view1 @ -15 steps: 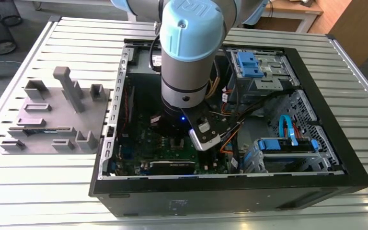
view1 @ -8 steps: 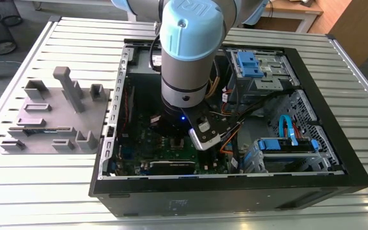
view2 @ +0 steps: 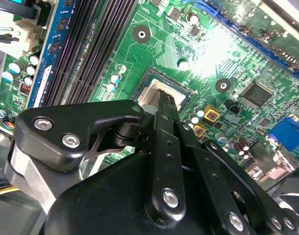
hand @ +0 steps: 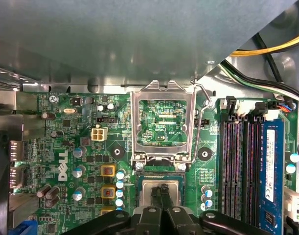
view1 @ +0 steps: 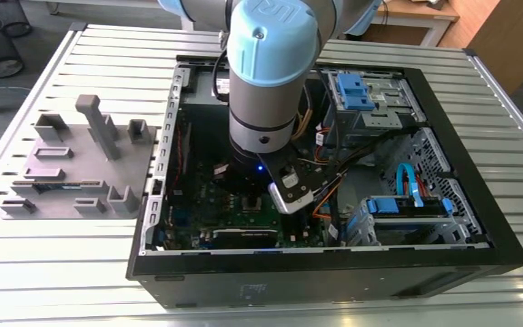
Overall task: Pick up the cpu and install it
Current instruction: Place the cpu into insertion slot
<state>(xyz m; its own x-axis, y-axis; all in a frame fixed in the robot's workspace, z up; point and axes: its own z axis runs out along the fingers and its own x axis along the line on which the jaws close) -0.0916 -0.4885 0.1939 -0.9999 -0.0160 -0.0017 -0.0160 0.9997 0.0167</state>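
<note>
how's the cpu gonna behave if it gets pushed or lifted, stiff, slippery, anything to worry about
The cpu looks small, flat and metal-topped, so probably stiff and light. Its smooth silvery top may be slippery under the gripper. It sits down inside the socket, so a sideways push would likely jam it rather than slide it.

Bright glare washes the motherboard (view2: 222,41) in the second wrist view

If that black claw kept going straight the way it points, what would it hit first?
The cpu, the silvery square lying flat on the green motherboard. The gripper points right at its middle. It is so close that I cannot tell whether the two already touch.
</note>
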